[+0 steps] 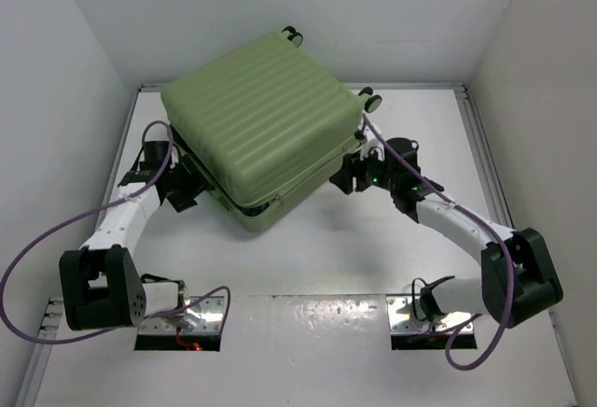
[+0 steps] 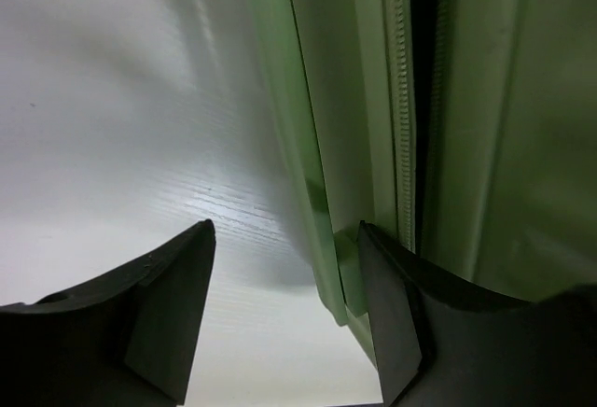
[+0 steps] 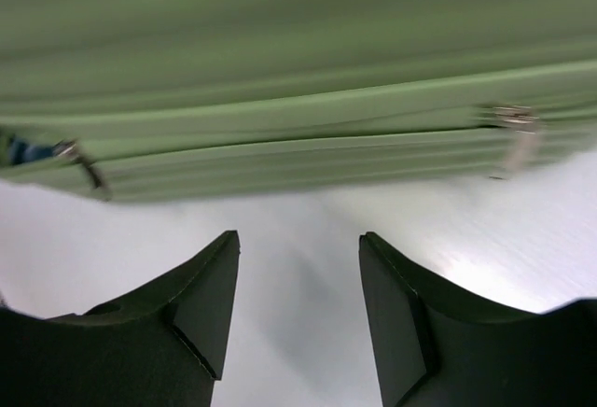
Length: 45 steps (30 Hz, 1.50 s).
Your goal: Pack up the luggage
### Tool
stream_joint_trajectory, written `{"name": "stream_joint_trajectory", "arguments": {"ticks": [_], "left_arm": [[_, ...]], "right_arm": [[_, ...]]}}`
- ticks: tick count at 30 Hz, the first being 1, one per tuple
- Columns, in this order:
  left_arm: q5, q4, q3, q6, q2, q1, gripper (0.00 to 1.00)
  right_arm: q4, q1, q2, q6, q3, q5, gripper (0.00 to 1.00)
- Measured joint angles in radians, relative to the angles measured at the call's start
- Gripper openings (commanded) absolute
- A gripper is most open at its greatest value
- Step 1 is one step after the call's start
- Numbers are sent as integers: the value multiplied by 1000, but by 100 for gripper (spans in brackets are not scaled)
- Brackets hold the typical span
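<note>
Evidently the packing has come to its closing stage: the luggage (image 1: pixel 261 118) lies flat on the table (image 1: pixel 308 258), toward the far left corner, turned so that one corner points at the near edge and its wheels (image 1: pixel 371 101) face the far right. The ribbed upper half is down on the lower one, but the top view shows a dark line along the near sides, and the left wrist view shows a black gap (image 2: pixel 422 99) beside the zipper teeth (image 2: pixel 403 99), so I judge the seam not yet drawn shut. The left gripper (image 1: pixel 187 188) sits low at the case's left side. Its fingers are spread with bare table and part of the case's edge between them, and one finger (image 2: pixel 392 314) is close against the rim of the lower half; it grips nothing. The right gripper (image 1: pixel 350 174) is at the right side of the case, just short of the shell. Its jaws stand apart around bare table and hold nothing, although that view is blurred. Ahead of it, along the seam, hang two metal tabs, one zipper pull (image 3: pixel 511 136) to the right and another (image 3: pixel 79 160) to the left. The step in hand looks like zipping up. The next move probably needs the halves held together from the left while the right gripper narrows on the nearer pull and draws it along the seam, keeping clear of the fabric in the gap.
</note>
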State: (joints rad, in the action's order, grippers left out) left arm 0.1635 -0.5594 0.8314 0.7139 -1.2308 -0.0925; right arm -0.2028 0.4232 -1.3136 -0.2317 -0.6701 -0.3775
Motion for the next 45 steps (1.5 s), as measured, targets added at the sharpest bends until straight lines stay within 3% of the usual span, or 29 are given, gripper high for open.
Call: {"name": "stream_joint_trajectory", "arguments": {"ticks": [3, 8, 12, 18, 21, 22, 25, 28, 36, 45], "left_arm": [[-2, 26, -14, 26, -31, 23, 65], [-2, 71, -52, 68, -87, 48, 52], [26, 103, -54, 94, -107, 55, 21], [47, 78, -24, 64, -127, 39, 1], [43, 34, 19, 6, -158, 15, 0], [40, 19, 34, -23, -169, -3, 0], [40, -2, 61, -95, -191, -67, 0], [39, -19, 87, -167, -212, -126, 0], [50, -47, 118, -250, -240, -155, 0], [58, -53, 124, -262, -248, -156, 0]], "right_arm": [[-8, -81, 0, -21, -2, 5, 56], [-25, -208, 1, -50, 0, 0, 56], [-97, -267, 20, -46, 43, -31, 57], [-194, -339, 26, 21, 154, -104, 53], [-223, -349, 5, 58, 160, -118, 54], [-232, -349, -1, 68, 160, -121, 63], [-261, -343, -21, 88, 160, -122, 76], [-296, -327, -57, 94, 156, -135, 81], [-392, -248, -198, 34, 112, -257, 82], [-503, -139, -344, -71, 53, -281, 72]]}}
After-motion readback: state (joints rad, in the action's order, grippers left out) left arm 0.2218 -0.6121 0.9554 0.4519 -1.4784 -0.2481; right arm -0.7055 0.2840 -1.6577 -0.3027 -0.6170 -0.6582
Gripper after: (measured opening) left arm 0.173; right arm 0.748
